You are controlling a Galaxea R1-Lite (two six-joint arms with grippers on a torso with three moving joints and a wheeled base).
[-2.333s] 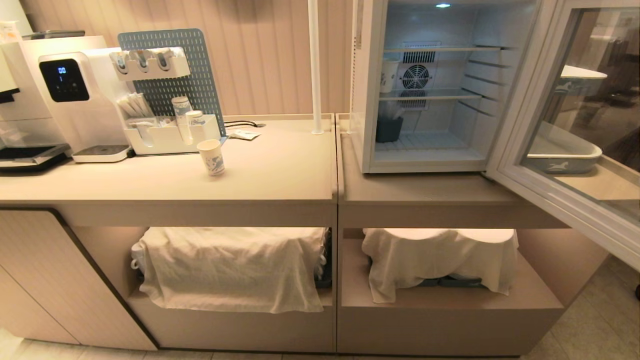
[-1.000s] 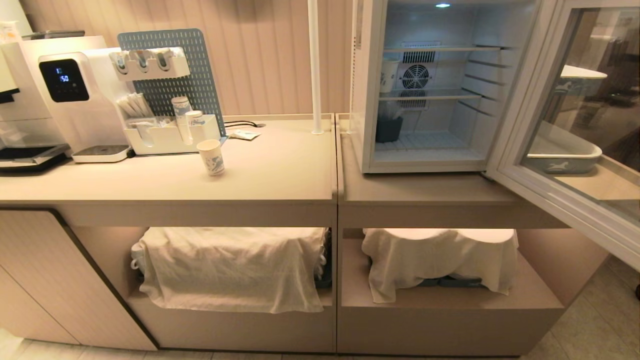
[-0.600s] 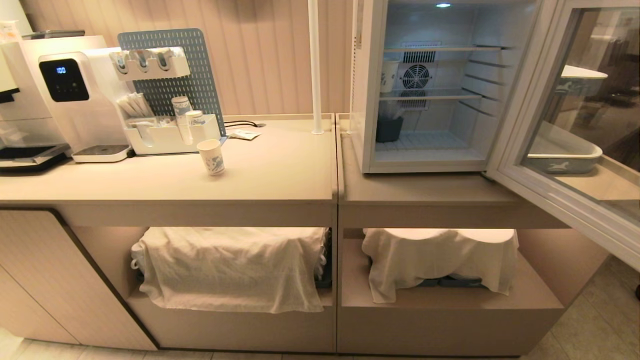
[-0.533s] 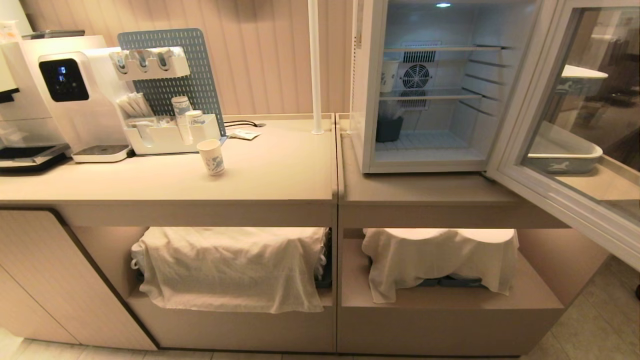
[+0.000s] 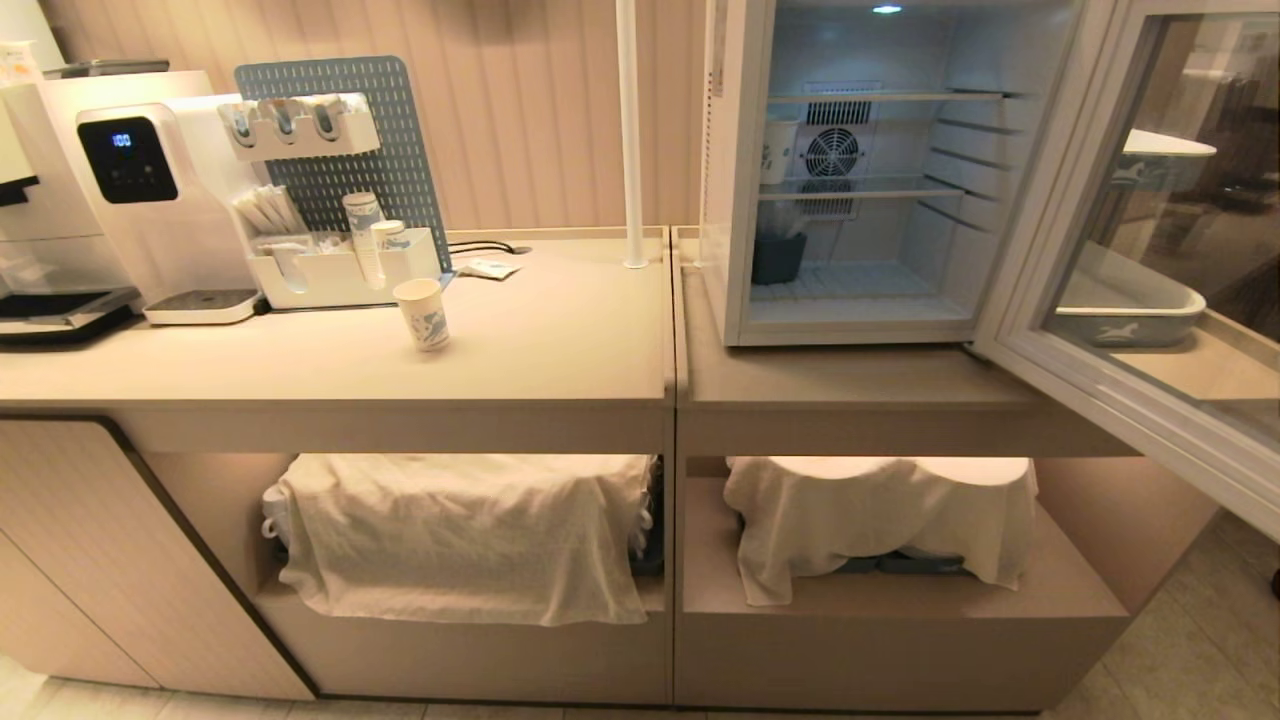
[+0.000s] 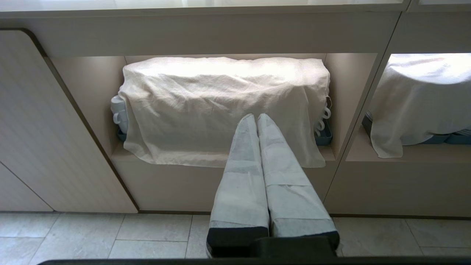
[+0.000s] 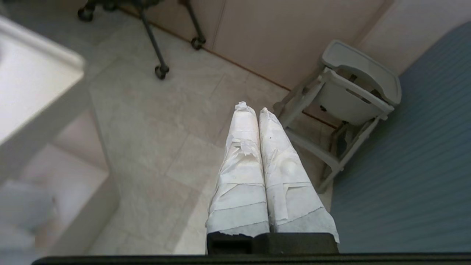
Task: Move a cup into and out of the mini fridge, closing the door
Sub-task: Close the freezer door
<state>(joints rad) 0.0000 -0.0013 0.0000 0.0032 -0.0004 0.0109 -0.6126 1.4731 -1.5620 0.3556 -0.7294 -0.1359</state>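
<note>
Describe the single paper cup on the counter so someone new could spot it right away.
Start at the white coffee machine on the left of the counter, then look right to the white organiser tray. The cup stands upright, alone, just in front of it. Unlike the stacked cups in the tray, it sits directly on the counter.

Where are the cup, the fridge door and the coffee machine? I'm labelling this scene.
cup (image 5: 424, 315): head view, on its printed side wall.
door (image 5: 1060, 195): head view, on the frame's hinge-side edge.
coffee machine (image 5: 127, 158): head view, on its black screen.

Matt counter, seemingly paper cup
</note>
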